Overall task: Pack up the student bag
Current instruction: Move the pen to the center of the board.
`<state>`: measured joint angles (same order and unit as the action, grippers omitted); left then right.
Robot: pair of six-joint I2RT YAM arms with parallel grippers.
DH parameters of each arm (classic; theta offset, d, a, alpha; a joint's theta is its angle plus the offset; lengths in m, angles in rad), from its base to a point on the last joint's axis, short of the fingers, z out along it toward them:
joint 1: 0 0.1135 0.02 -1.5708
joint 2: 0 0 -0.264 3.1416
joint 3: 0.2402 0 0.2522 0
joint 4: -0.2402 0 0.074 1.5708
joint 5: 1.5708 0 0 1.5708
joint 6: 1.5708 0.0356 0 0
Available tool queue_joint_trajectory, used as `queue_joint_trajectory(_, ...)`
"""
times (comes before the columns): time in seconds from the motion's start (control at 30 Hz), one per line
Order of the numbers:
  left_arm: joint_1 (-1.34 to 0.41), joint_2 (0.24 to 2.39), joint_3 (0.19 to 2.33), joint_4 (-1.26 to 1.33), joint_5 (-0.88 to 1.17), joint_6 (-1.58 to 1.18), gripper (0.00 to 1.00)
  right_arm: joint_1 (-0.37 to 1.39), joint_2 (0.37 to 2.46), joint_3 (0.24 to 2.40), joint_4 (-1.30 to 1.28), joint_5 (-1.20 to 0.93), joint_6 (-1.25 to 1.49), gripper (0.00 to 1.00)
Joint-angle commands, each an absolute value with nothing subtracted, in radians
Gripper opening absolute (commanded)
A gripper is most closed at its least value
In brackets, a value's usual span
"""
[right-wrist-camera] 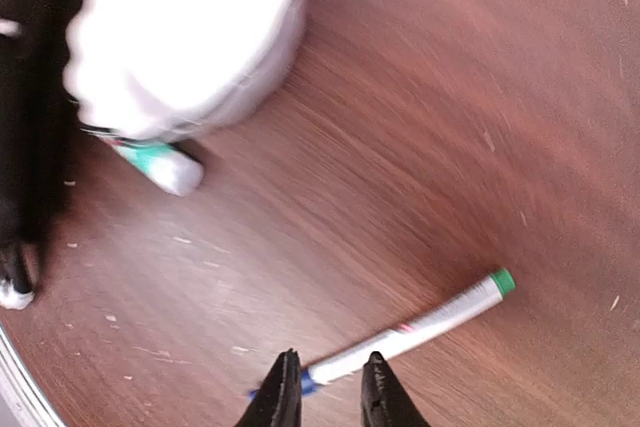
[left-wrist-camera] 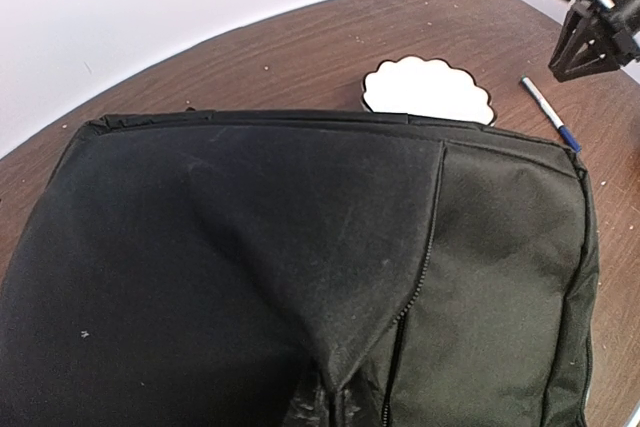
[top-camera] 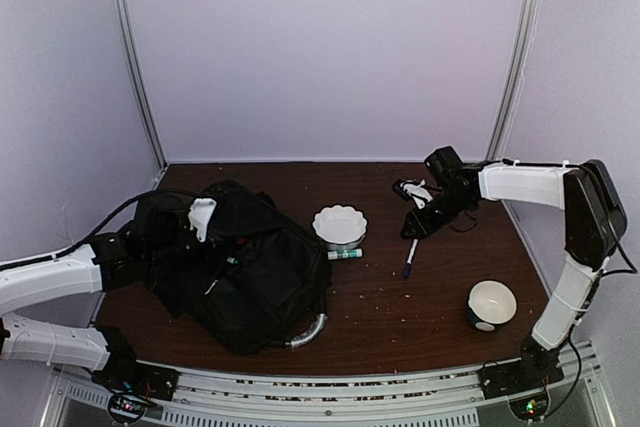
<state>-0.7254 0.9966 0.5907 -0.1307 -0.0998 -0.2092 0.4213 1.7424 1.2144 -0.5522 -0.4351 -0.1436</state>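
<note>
The backpack [top-camera: 240, 267] lies on the left half of the table [top-camera: 400, 317], slumped, with its curved silver handle [top-camera: 310, 332] poking out at the near edge. The left arm [top-camera: 50, 282] reaches into its far left side, where black fabric and straps cover the wrist. The left gripper's fingertips show at the bottom edge of the left wrist view. It is closed, but whether it pinches anything cannot be told. The left wrist view is nearly filled by the bag, whose cloth bunches into folds at the bottom edge of the frame. A white piece [top-camera: 203, 215] on top of the bag is too small to identify.

The white scalloped bowl [top-camera: 340, 222] stands just right of the bag, and from the left wrist its lower half is hidden behind the bag. A small green and white stick [top-camera: 345, 254] lies against its near side.

The right gripper [right-wrist-camera: 330, 377] hangs low over the blue end of a pen [right-wrist-camera: 420, 322], its jaws a little apart. Only the fingertips show at the frame's bottom. The pen's end sits in the gap, and contact cannot be judged. This view is blurred.

A second bowl [top-camera: 492, 302], white inside, sits near the right arm's base.
</note>
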Motion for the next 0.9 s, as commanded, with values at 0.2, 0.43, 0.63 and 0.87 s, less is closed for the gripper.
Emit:
queue_joint_trajectory(0.2, -0.72, 1.008, 0.609, -0.03, -0.083, -0.216, 0.0, 0.328, 1.885, 1.177, -0.635, -0.516, -0.016, 0.29)
queue_joint_trajectory(0.43, -0.72, 1.012, 0.613, -0.025, -0.075, -0.218, 0.0, 0.328, 1.948, 1.199, -0.643, -0.52, -0.006, 0.33)
queue_joint_trajectory(0.63, -0.72, 1.013, 0.615, -0.026, -0.071, -0.22, 0.0, 0.332, 2.005, 1.275, -0.661, -0.454, -0.012, 0.35)
queue_joint_trajectory(0.87, -0.72, 1.009, 0.619, -0.033, -0.066, -0.218, 0.0, 0.394, 2.047, 1.373, -0.731, -0.306, -0.087, 0.38)
